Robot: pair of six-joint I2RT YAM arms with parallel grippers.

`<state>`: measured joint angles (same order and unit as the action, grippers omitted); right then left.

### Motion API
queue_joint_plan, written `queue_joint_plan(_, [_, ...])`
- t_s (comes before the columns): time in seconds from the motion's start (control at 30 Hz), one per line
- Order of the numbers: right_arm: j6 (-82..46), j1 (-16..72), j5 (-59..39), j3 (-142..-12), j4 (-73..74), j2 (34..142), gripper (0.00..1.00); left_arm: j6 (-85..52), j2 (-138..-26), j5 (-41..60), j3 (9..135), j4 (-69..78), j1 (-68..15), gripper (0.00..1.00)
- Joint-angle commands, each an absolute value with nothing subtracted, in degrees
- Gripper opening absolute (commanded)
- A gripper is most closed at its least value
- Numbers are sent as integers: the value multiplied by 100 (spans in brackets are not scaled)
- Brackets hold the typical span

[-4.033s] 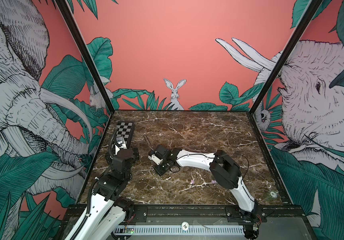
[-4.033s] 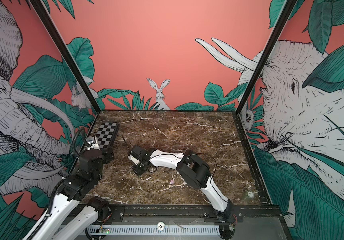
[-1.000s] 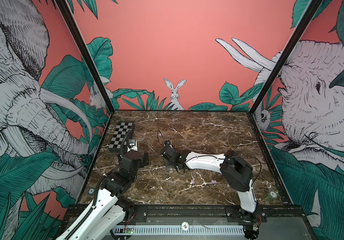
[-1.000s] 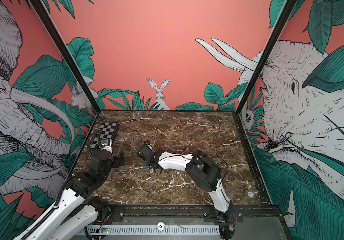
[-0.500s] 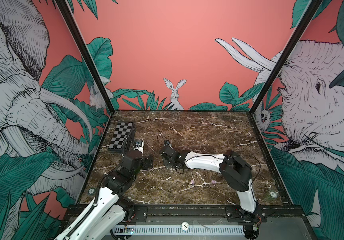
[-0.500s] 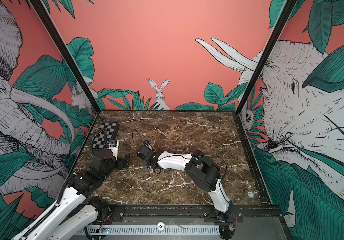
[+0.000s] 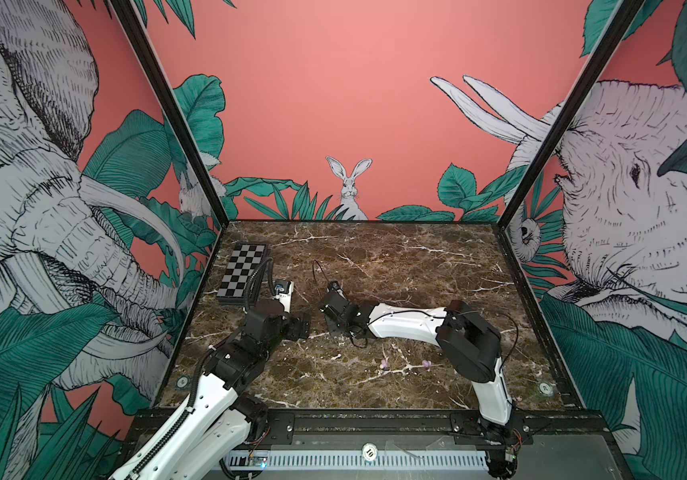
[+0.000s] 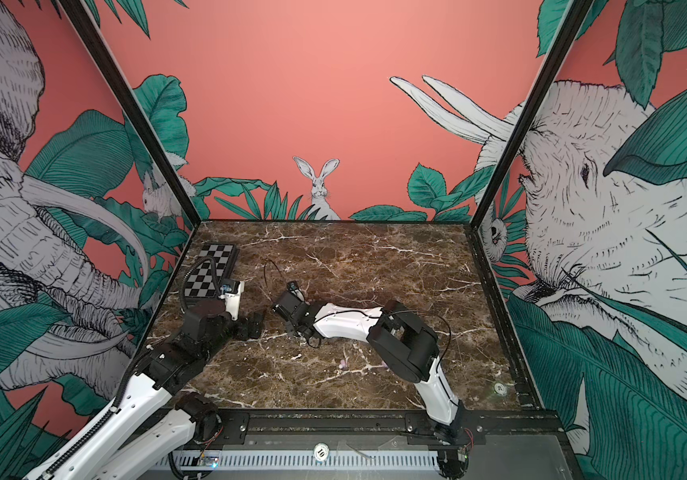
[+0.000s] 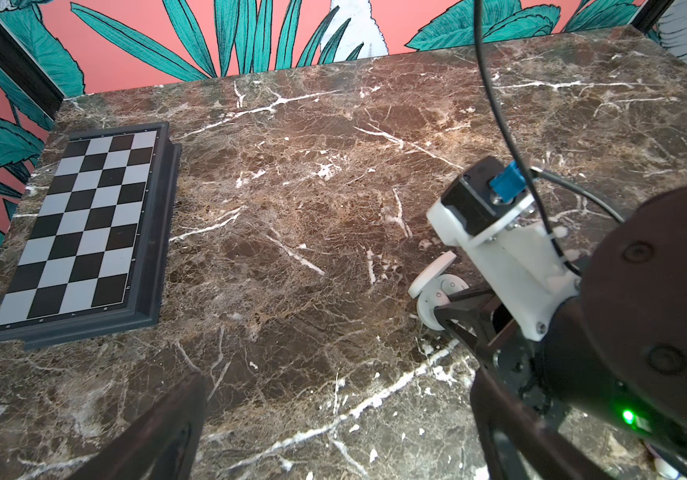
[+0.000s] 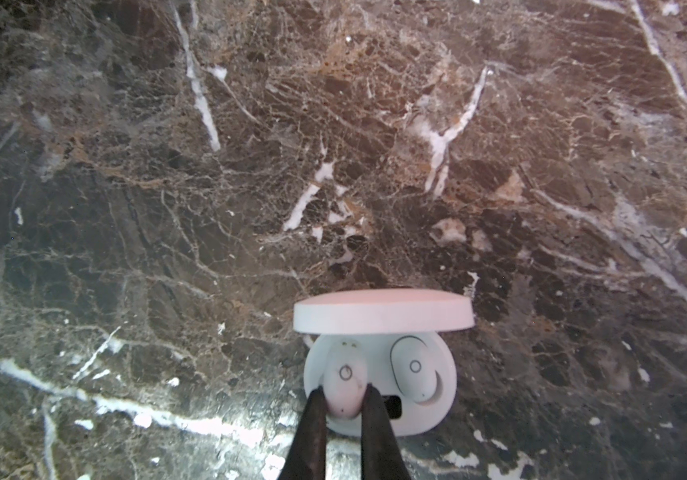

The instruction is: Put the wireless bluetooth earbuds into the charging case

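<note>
The right gripper (image 10: 342, 395) is clamping a white bud (image 10: 344, 372) by its near end, leaving the far end free to drop into the empty well of the case (image 10: 420, 419), whose lid (image 10: 381, 311) is standing open behind a second bud (image 10: 414, 370) seated alongside. The left gripper (image 7: 299, 326), just left of it in a top view, is gaping wide and holding nothing, probably waiting to steady the case. A lilac bud (image 7: 383, 364) and its twin (image 7: 425, 364) are lying loose at lower centre of the marble (image 7: 396, 257), a chessboard (image 7: 242, 272) is sitting upper left, and coral jungle-print walls (image 7: 333, 104) are enclosing three sides.
</note>
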<state>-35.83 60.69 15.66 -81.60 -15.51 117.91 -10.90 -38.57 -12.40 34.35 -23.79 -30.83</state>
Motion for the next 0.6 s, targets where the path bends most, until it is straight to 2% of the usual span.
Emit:
queue_joint_plan(0.0, [-3650, 6044, 1635, -8274, -1612, 11891, 0, -1064, -3830, -1196, 3395, -2278, -3102, 99])
queue_joint_plan(0.57, [-3736, 6036, 1602, -8259, -1652, 11896, 0, -1050, -3826, -1222, 3408, -2276, -3102, 99])
